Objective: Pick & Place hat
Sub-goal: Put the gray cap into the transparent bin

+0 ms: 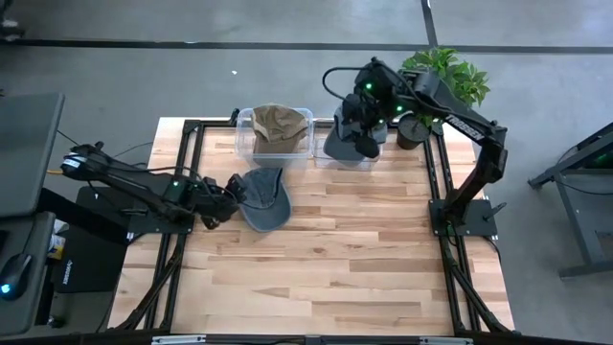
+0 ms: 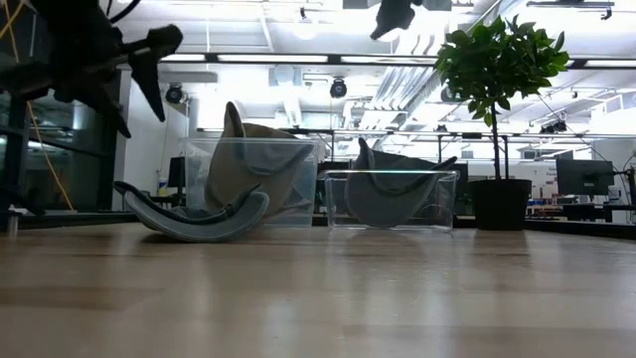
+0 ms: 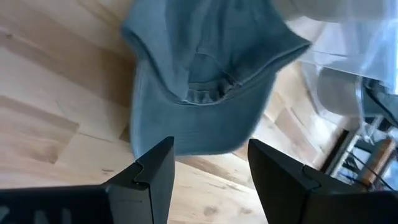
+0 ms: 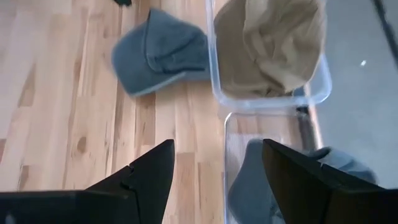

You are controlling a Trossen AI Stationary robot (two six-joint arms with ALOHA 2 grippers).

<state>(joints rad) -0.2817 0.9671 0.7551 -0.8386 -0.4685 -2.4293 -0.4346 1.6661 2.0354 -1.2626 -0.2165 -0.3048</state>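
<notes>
Grey-blue cloth cap (image 1: 263, 198) lies limp on the wooden bench (image 1: 326, 259); left gripper (image 1: 230, 195), fingers spread beside its brim, might snag only 1 fold and drag it.

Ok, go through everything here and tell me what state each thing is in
Blue cap: upside down on the table, not gripped.
Tan cap: inside the left bin.
Grey cap: inside the right bin.
Left gripper: jaws open beside the blue cap.
Right gripper: jaws open above the right bin.
</notes>
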